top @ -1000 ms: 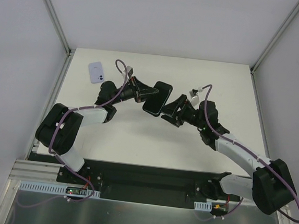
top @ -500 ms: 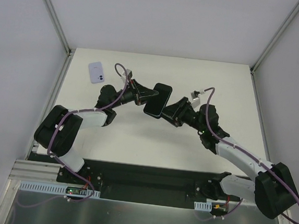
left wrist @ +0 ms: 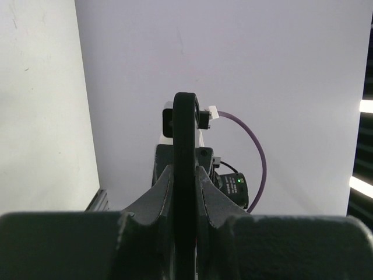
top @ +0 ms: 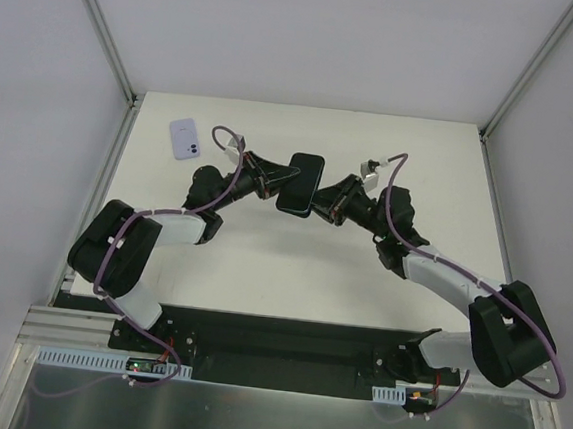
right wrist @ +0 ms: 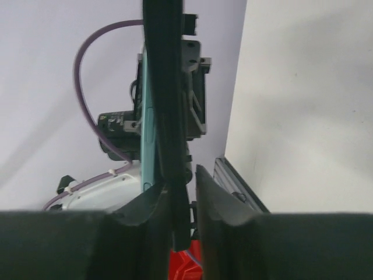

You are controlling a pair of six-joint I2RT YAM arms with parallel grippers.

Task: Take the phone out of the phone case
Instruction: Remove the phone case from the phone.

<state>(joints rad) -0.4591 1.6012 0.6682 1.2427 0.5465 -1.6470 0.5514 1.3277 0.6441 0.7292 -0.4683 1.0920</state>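
The black phone case (top: 300, 181) hangs in the air above the middle of the table, held from both sides. My left gripper (top: 278, 178) is shut on its left end; in the left wrist view the case (left wrist: 185, 116) stands edge-on between the fingers of that gripper (left wrist: 185, 169). My right gripper (top: 323, 204) is shut on the right end. In the right wrist view the case's black edge (right wrist: 165, 70) runs down between the fingers of the right gripper (right wrist: 182, 182), and the teal side of the phone (right wrist: 147, 134) shows beside it.
A lilac phone-shaped item (top: 184, 138) lies flat at the table's back left corner. White walls and metal frame posts (top: 110, 33) enclose the table. The right arm's wrist camera and purple cable (left wrist: 233, 185) sit just behind the case.
The right gripper moved up and left onto the case's right end and its open fingers closed there. The left gripper, still shut, swung the case a little toward the back.
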